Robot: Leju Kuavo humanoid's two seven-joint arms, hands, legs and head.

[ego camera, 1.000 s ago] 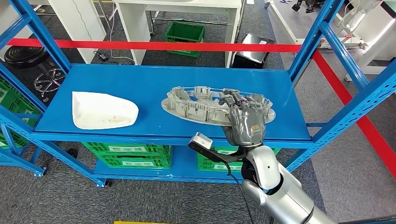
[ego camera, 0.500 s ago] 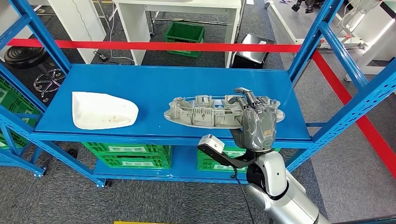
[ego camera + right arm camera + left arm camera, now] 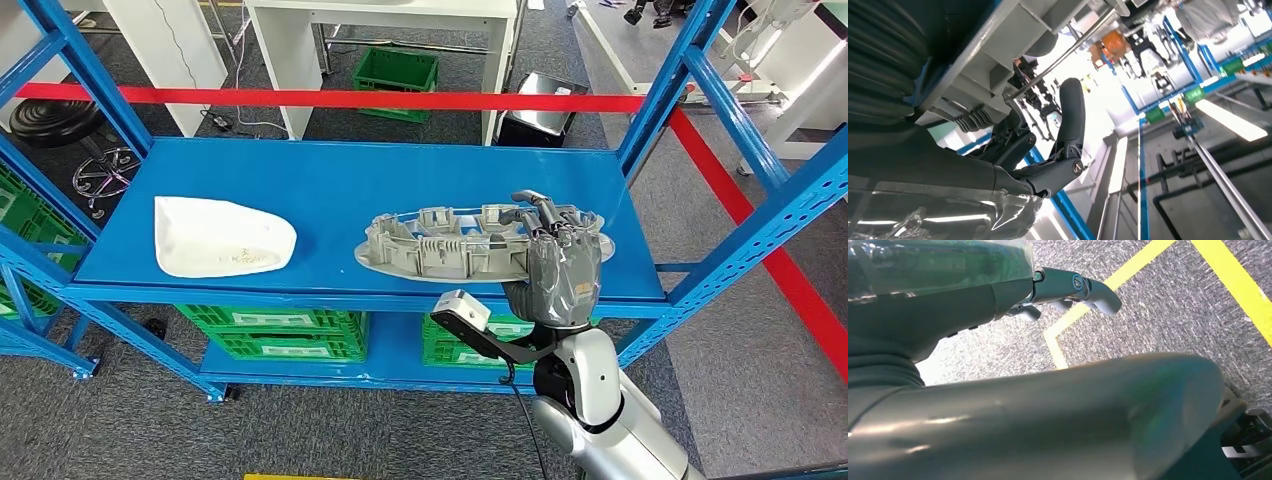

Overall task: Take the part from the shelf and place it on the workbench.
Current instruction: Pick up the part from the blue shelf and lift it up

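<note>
A long grey oval part point(image 3: 450, 245) with ribbed walls hangs level just above the blue shelf board point(image 3: 330, 190), over its front right area. My right hand point(image 3: 555, 265) grips the part's right end, fingers hooked over its rim. In the right wrist view the part's pale grey underside point(image 3: 1013, 35) lies close against the hand, with a dark finger point(image 3: 1070, 117) curled up beside it. My left hand point(image 3: 1068, 287) hangs over grey carpet, its fingers stretched out and holding nothing.
A white curved shell point(image 3: 220, 238) lies on the shelf's left side. Blue uprights point(image 3: 665, 90) frame the shelf at both ends. Green crates point(image 3: 280, 335) sit on the lower level. Red barrier tape point(image 3: 330, 98) runs behind. Yellow floor lines point(image 3: 1128, 275) cross the carpet.
My right hand has lifted the grey part off the shelf board and drawn it slightly right and toward me. The white shell has not moved.
</note>
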